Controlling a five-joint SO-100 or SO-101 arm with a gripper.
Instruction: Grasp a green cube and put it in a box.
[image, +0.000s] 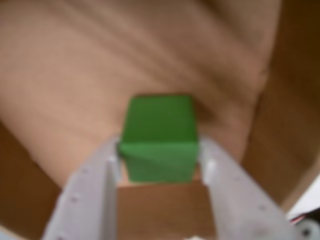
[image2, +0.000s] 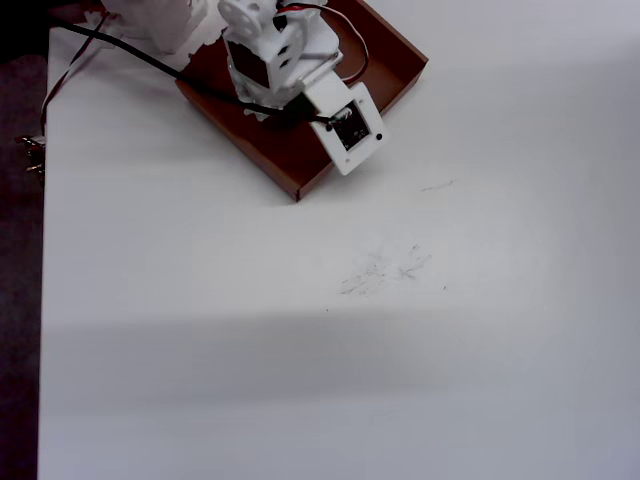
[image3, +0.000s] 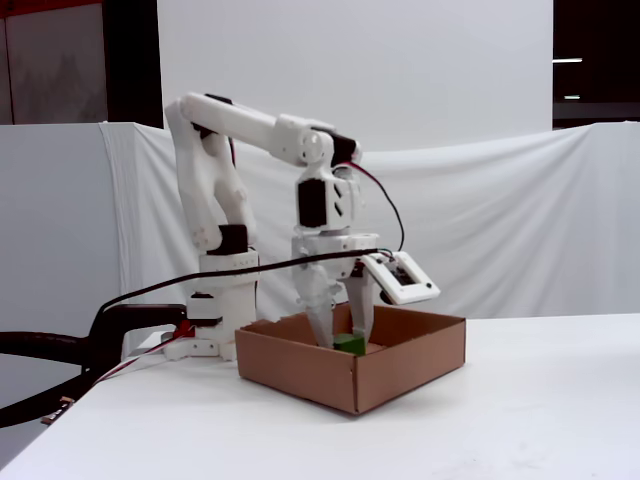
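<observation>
In the wrist view the green cube (image: 160, 137) sits between my two white fingertips, and both touch its sides. My gripper (image: 159, 147) is shut on it, over the brown floor of the box (image: 100, 65). From the side, the fixed view has the gripper (image3: 342, 340) reaching down inside the box (image3: 330, 375), with the cube (image3: 350, 343) low between the fingers, just above the front wall. Whether the cube rests on the floor I cannot tell. Seen from overhead, the arm (image2: 280, 60) covers the cube and much of the box (image2: 290, 165).
The box stands near the arm's base (image3: 215, 335) at the back of the white table (image2: 350, 350). Black and red cables (image2: 120, 50) trail off the table's left edge. A box wall (image: 287, 125) rises close on the right in the wrist view.
</observation>
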